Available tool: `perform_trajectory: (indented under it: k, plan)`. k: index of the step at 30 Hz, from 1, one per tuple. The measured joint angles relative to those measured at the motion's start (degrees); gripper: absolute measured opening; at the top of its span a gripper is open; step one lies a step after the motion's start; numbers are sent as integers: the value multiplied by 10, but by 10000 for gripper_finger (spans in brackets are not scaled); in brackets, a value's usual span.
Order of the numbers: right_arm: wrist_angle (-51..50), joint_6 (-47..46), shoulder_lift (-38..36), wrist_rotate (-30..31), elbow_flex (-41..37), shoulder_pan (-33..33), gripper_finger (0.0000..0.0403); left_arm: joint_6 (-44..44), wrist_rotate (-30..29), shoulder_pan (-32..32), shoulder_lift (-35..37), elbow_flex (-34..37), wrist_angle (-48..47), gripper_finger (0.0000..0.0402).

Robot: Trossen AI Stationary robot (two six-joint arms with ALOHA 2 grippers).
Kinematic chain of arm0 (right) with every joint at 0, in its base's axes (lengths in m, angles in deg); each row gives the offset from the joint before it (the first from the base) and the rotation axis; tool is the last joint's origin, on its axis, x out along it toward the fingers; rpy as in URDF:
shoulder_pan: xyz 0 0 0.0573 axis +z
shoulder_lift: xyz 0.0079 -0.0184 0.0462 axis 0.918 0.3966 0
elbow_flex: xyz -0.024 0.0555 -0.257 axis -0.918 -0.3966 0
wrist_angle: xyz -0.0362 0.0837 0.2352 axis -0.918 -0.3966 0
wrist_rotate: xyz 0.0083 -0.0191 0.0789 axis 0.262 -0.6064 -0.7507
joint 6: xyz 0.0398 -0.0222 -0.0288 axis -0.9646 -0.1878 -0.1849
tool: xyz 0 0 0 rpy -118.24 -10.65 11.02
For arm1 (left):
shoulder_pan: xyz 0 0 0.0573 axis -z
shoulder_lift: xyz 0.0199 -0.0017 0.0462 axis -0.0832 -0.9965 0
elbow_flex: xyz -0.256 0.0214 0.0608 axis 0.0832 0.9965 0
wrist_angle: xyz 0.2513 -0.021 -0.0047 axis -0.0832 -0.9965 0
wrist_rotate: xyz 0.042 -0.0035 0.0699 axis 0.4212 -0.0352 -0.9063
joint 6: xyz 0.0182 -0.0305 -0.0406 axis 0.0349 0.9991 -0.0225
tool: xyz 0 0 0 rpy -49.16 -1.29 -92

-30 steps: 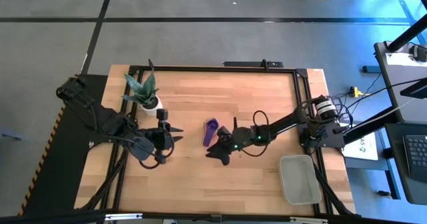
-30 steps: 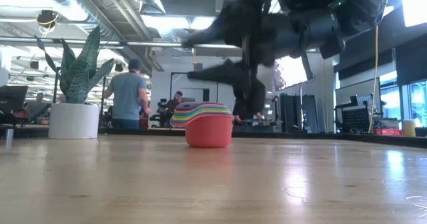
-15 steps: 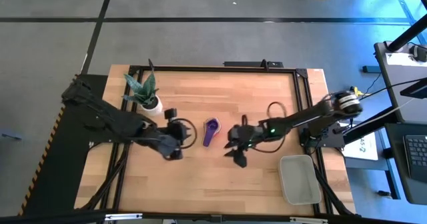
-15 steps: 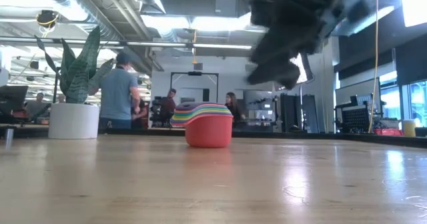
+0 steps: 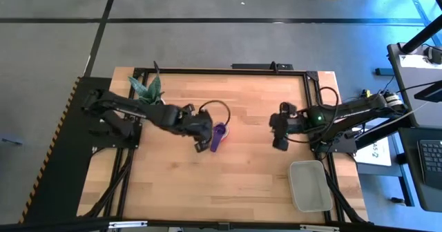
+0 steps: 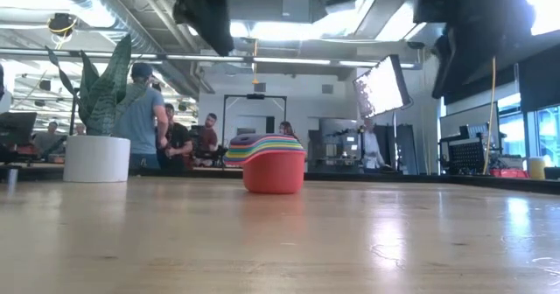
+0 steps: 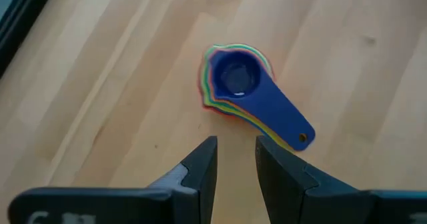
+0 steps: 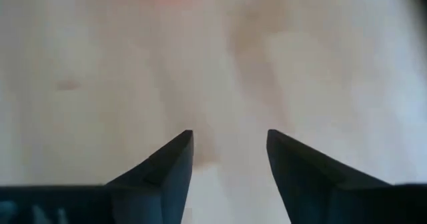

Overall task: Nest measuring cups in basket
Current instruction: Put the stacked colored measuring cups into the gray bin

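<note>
From above, the measuring cups sit stacked in one pile near the middle of the wooden tabletop. The left gripper is just beside the pile, on its left. The right gripper is well apart from the cups, over toward the right side. The basket sits at the front right corner with no cups in it. A plant pot stands behind the left arm.

From table height, the cups show as a red cup at the bottom with coloured rims above it. People stand in the room behind.

The left wrist view looks down on the pile, with the blue cup on top. The left gripper has a narrow gap between its fingers and holds nothing.

The right wrist view shows the right gripper partly open over bare wood, holding nothing.
</note>
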Motion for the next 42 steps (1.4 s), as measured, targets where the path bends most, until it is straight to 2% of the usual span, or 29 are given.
perform_trajectory:
  k: [4, 8, 14, 18, 25, 30, 34, 40, 42]
  plan:
    - [-65, -72, -11, 93, 0, 0, 195, 4, 4, -23, -43, -70, -48, 96]
    - [-108, -133, -19, 175, 0, 6, 194, -10, 33, -37, -92, -111, -52, 96]
    - [-150, -130, -39, 257, -1, 27, 195, 31, 81, -40, -145, -130, -43, 96]
    - [-158, -118, -67, 279, -1, 35, 194, 80, 82, -31, -162, -130, -40, 96]
    - [-168, -104, -129, 293, -1, 40, 195, 141, 135, -37, -180, -130, -54, 97]
    - [-164, -81, -175, 300, -25, 40, 195, 154, 166, -41, -183, -130, -52, 121]
    - [-164, -63, -212, 300, -37, 40, 195, 145, 172, -43, -182, -130, -40, 142]
    - [-164, -59, -253, 282, -37, 41, 194, 155, 171, -43, -182, -130, 28, 146]
    - [-164, -59, -264, 269, -37, 41, 195, 183, 173, -47, -182, -130, 31, 146]
